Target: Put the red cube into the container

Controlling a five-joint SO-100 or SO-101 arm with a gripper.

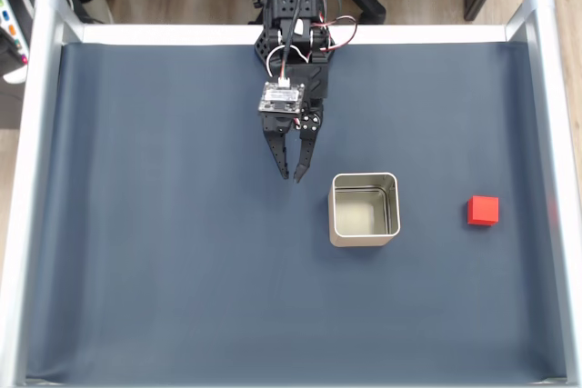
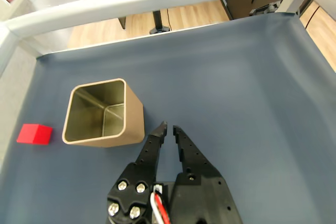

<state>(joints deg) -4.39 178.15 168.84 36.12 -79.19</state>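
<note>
Item 1, gripper (image 2: pixel 168 127): black, two-fingered, seen closest to the lens at the bottom edge of the wrist view, with screws and red and white wires at its base. The jaws are set narrow, only a thin slit being left between the tips, and nothing is held. In the fixed view the gripper (image 1: pixel 291 175) is seen pointing toward 6 o'clock from the arm (image 1: pixel 293 15), which is mounted at the 12 o'clock edge of the table.

Item 2, container (image 2: pixel 105 114): square metal tin with rounded corners, standing upright and open, nothing seen inside. In the wrist view it is placed at 10 o'clock from the fingertips, just beside them but apart. In the fixed view the container (image 1: pixel 364 239) is found at 4 o'clock from the gripper.

Item 3, red cube (image 2: pixel 34 134): small, plain, resting on the mat outside the tin. In the wrist view it is located at 9 o'clock from the container, near the left edge. In the fixed view the red cube (image 1: pixel 483 210) is located at 3 o'clock from the container, apart from it.

Item 4, mat (image 1: pixel 164 270): dark blue, laid across the table and bordered by a pale raised frame (image 1: pixel 27 179).
</note>
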